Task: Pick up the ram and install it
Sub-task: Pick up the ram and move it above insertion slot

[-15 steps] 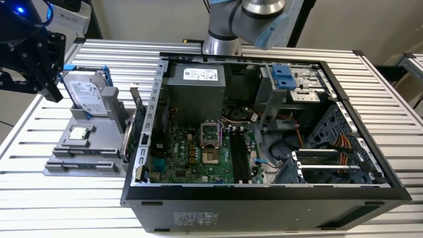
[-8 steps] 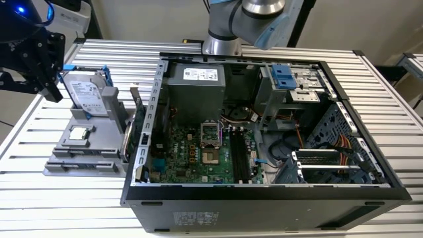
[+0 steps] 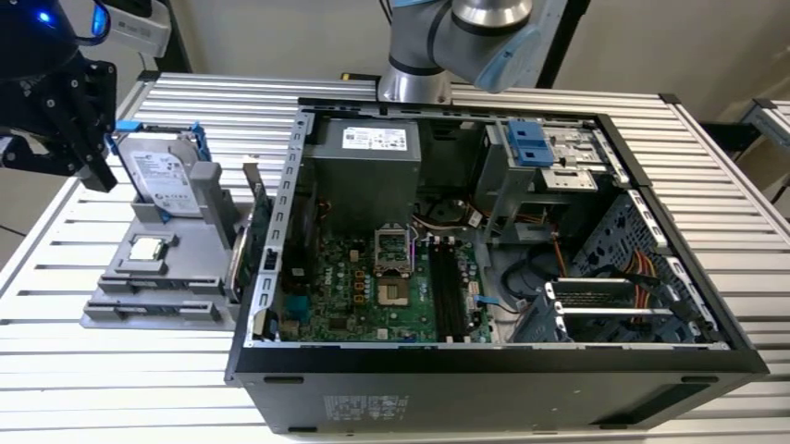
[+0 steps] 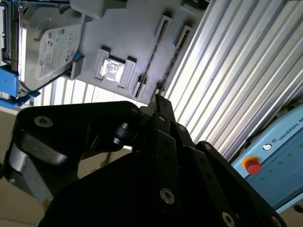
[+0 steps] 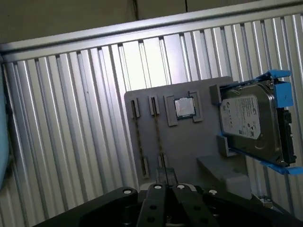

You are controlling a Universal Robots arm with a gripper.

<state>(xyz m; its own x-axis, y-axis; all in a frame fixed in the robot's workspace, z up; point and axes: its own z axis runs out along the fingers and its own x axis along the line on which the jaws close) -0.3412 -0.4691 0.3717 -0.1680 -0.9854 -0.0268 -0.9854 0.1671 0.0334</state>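
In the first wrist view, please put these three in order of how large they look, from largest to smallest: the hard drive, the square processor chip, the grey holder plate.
1. grey holder plate
2. hard drive
3. processor chip

The hard drive stands raised on the plate, perhaps nearer the camera, but the order stays clear.

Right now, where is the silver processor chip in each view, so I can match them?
Exterior view: the processor chip sits on the gray fixture at the exterior view's left, beside the hard drive.
Second wrist view: the processor chip lies in the fixture's recess next to the hard drive.
First wrist view: the processor chip, same recess, beside the hard drive.
Shared landmark: the hard drive in its blue bracket.
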